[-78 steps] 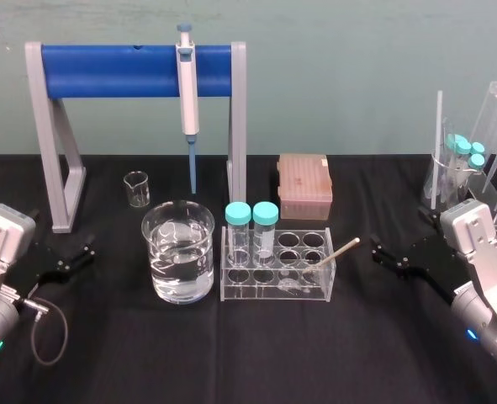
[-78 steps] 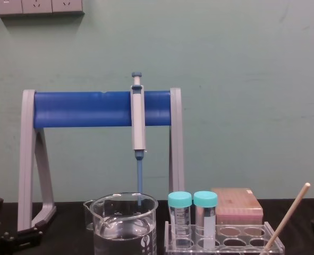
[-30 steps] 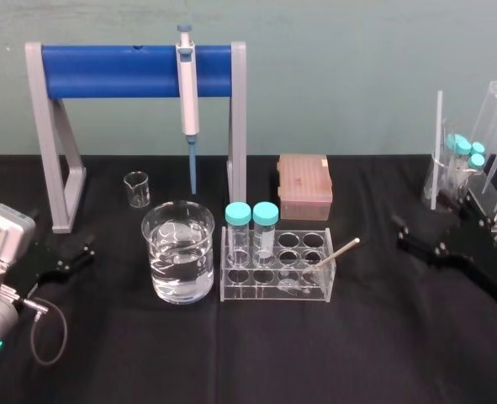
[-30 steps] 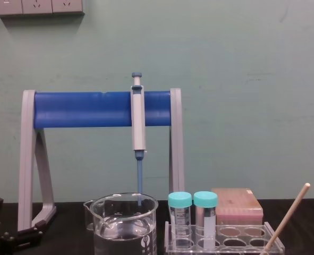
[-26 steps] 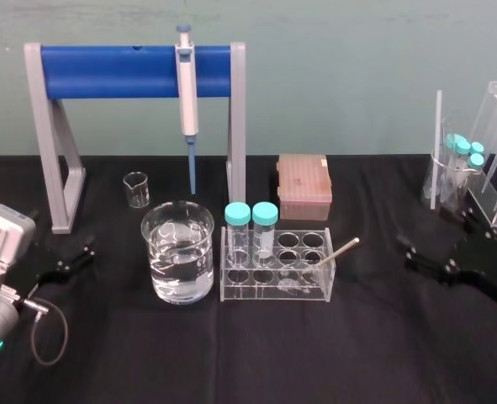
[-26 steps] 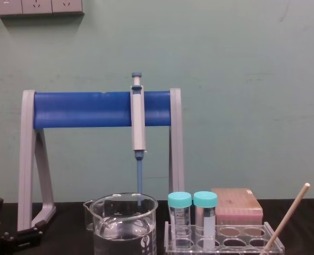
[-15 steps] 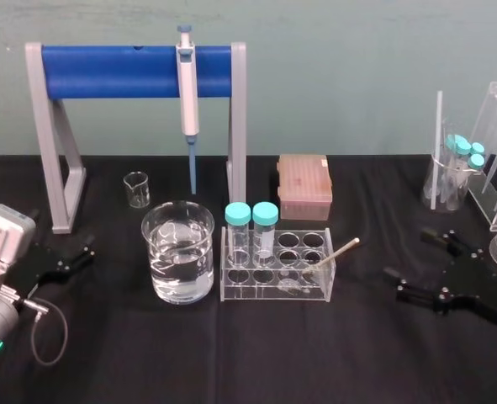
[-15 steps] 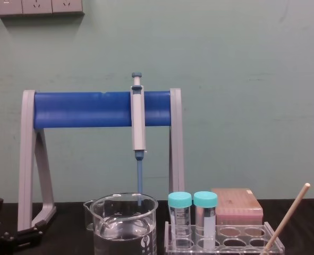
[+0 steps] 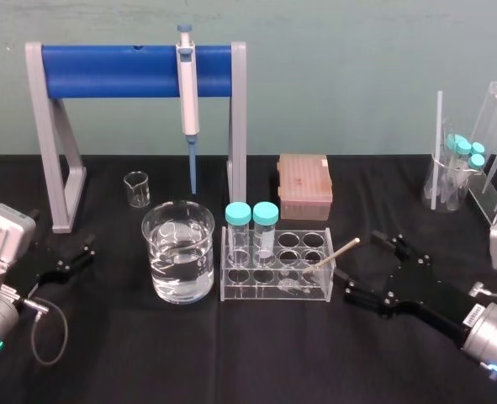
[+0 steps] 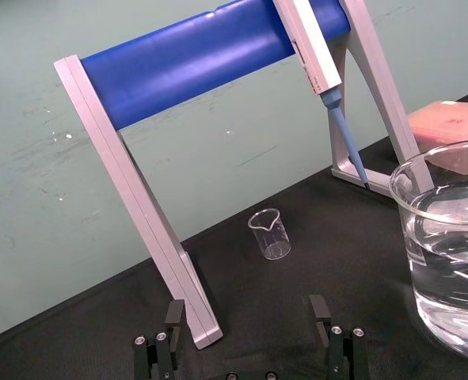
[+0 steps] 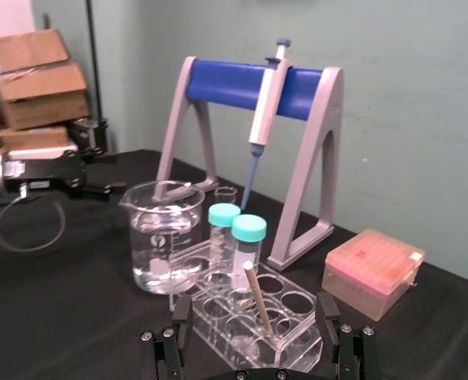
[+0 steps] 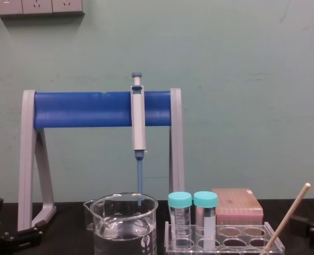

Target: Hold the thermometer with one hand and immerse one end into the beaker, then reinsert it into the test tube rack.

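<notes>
Well to the left of the test tube rack [image 9: 256, 291], the left gripper [image 9: 87, 249] rests low over the black table with its fingers spread apart and nothing between them. It looks parked and, by my reading, has no part in the job. Just left of the rack stands the beaker [image 9: 179, 252], partly filled with clear liquid, with nothing dipped in it. The rack itself carries two teal-capped tubes [image 9: 238, 214] in its left-hand holes. The thermometer [image 9: 339, 251] stands in a hole at the rack's right end — its foot is down in the rack and its shaft leans so that the rounded top pokes out past the rack's right edge. Just to the right of the rack, the right gripper [image 9: 356, 257] is low near the table, its fingers wide apart and pointed at the rack. In its wrist view the leaning thermometer lies in the gap between the fingers, yet neither finger touches it. So I judge the task barely begun: the approach to the thermometer is about made, but the grasp is not yet taken — and the lift out of the rack, the carry leftward to the beaker, the dip of one end in the liquid and the return to a rack hole all remain to be done.
</notes>
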You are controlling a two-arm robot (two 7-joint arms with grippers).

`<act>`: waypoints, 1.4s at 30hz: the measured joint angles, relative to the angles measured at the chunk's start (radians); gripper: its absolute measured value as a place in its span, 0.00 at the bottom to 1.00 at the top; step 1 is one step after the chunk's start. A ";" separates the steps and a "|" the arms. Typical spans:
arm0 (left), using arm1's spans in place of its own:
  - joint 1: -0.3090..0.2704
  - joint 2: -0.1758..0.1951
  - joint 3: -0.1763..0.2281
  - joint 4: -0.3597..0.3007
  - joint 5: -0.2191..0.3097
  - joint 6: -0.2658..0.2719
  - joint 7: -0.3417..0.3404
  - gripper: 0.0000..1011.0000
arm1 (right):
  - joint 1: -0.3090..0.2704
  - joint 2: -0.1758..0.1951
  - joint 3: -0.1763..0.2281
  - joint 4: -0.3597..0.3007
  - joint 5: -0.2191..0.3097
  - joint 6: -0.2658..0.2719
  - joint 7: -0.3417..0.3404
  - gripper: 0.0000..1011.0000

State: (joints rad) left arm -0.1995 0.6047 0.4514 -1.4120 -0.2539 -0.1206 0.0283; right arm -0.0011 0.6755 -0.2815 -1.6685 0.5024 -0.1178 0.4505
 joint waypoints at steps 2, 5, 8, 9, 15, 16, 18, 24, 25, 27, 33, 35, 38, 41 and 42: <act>0.000 0.000 0.000 0.000 0.000 0.000 0.000 0.99 | -0.001 -0.030 -0.002 0.014 -0.019 -0.020 -0.023 0.99; 0.000 0.000 0.000 0.000 0.000 0.000 0.000 0.99 | -0.007 -0.067 -0.001 0.031 -0.048 -0.053 -0.059 0.99; 0.000 0.000 0.000 0.000 0.000 0.000 0.000 0.99 | -0.013 -0.102 0.003 0.048 -0.079 -0.086 -0.094 0.99; 0.000 0.000 0.000 0.000 0.000 0.000 0.000 0.99 | -0.015 -0.109 0.004 0.053 -0.086 -0.096 -0.102 0.99; 0.000 0.000 0.000 0.000 0.000 0.000 0.000 0.99 | -0.021 -0.167 0.008 0.081 -0.120 -0.159 -0.128 0.99; 0.000 0.000 0.000 0.000 0.000 0.000 0.000 0.99 | -0.021 -0.173 0.008 0.085 -0.123 -0.164 -0.129 0.99; 0.000 0.000 0.000 0.000 0.000 0.000 0.000 0.99 | -0.016 -0.190 0.008 0.096 -0.133 -0.181 -0.132 0.99; 0.000 0.000 0.000 0.000 0.000 0.000 0.000 0.99 | -0.003 -0.223 0.008 0.110 -0.153 -0.196 -0.133 0.99; 0.000 0.000 0.000 0.000 0.000 0.000 0.000 0.99 | -0.002 -0.225 0.009 0.110 -0.154 -0.195 -0.133 0.99; 0.000 0.000 0.000 0.000 0.000 0.000 0.000 0.99 | 0.000 -0.228 0.011 0.110 -0.152 -0.186 -0.126 0.99; 0.000 0.000 0.000 0.000 0.000 0.000 0.000 0.99 | 0.000 -0.230 0.016 0.110 -0.137 -0.157 -0.110 0.99; 0.000 0.000 0.000 0.000 0.000 0.000 0.000 0.99 | 0.000 -0.230 0.016 0.109 -0.138 -0.158 -0.110 0.99; 0.000 0.000 0.000 0.000 0.000 0.000 0.000 0.99 | 0.000 -0.230 0.015 0.109 -0.139 -0.160 -0.110 0.99; 0.000 0.000 0.000 0.000 0.000 0.000 0.000 0.99 | 0.000 -0.229 0.015 0.109 -0.140 -0.162 -0.111 0.97; 0.000 0.000 0.000 0.000 0.000 0.000 0.000 0.99 | 0.000 -0.229 0.015 0.109 -0.140 -0.162 -0.111 0.96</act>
State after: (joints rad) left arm -0.1994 0.6047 0.4514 -1.4120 -0.2539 -0.1206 0.0283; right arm -0.0010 0.4461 -0.2666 -1.5596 0.3621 -0.2798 0.3397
